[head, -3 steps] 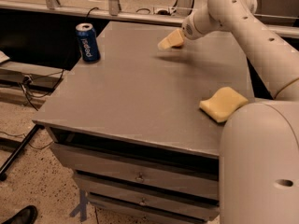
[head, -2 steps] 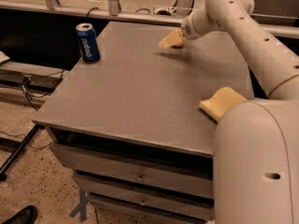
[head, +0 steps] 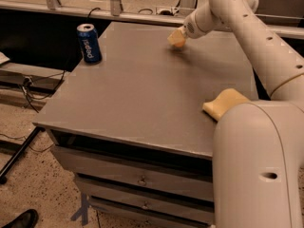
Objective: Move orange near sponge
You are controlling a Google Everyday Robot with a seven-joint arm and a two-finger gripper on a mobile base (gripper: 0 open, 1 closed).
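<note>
The pale yellow sponge (head: 222, 103) lies near the table's right edge, partly covered by the arm's big white body in the foreground. My cream-coloured gripper (head: 176, 38) is low over the far side of the table, at the end of the arm that reaches in from the right. It is far from the sponge. The orange is partly in view at the gripper's fingers.
A blue soda can (head: 89, 42) stands upright at the table's far left corner. The grey table (head: 137, 89) has drawers below its front edge. A railing and cables run behind it. A shoe tip (head: 19, 219) shows on the floor at the bottom left.
The gripper stays at nearly the same spot at the far side of the table. The arm's near body has shifted a little and covers slightly more of the sponge.
</note>
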